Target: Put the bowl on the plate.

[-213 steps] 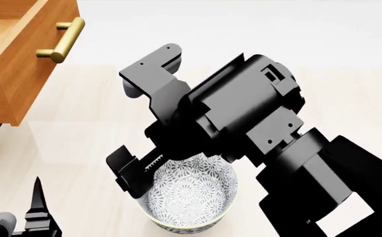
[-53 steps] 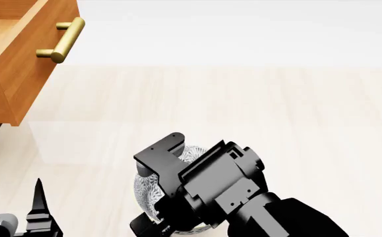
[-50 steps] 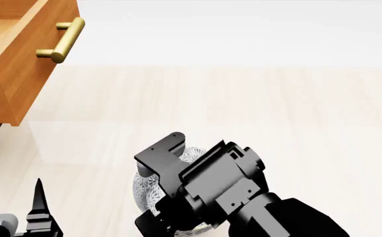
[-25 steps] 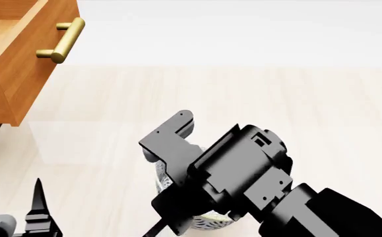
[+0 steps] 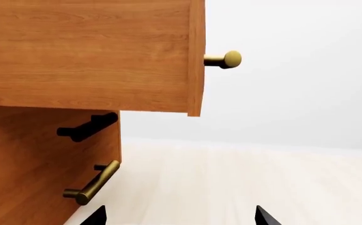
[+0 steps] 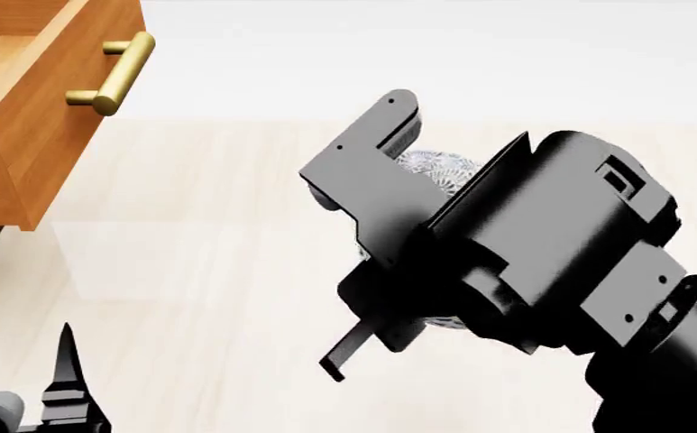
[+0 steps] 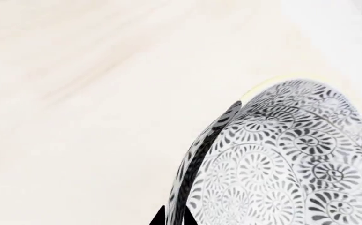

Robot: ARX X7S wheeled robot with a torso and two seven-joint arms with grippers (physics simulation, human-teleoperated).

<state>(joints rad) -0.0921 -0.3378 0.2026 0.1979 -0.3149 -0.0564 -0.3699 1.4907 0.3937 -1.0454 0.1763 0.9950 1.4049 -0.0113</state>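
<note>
Bowl [image 6: 435,170] sits centre-upper of the head view, mostly hidden behind the right claw [image 6: 366,262], only a patterned sliver showing past the black fingers. Right wrist view has it filling the lower right: bowl [image 7: 281,164], dense grey-black floral print, pale rim, one dark finger [image 7: 199,154] pressed along the wall. So the right claw is closed on the bowl's rim, wall pinched between inner and outer finger, bowl apparently off the desk [image 6: 204,253].

Handling guess: rigid glazed ceramic, smooth so slippery, chip-prone, moderate weight. Rim pinch is the only sensible hold; a one-sided grip may let it tilt or swing.

Plate not visible in any view.

Desk is pale, faint wood grain, matte. Wooden drawer [image 6: 35,99] at upper left, open, with brass bar handle [image 6: 114,72].

Left claw [image 6: 69,388] at lower left; its wrist view shows only two black tips [image 5: 259,216] set apart, nothing between them, facing the drawer's side.
</note>
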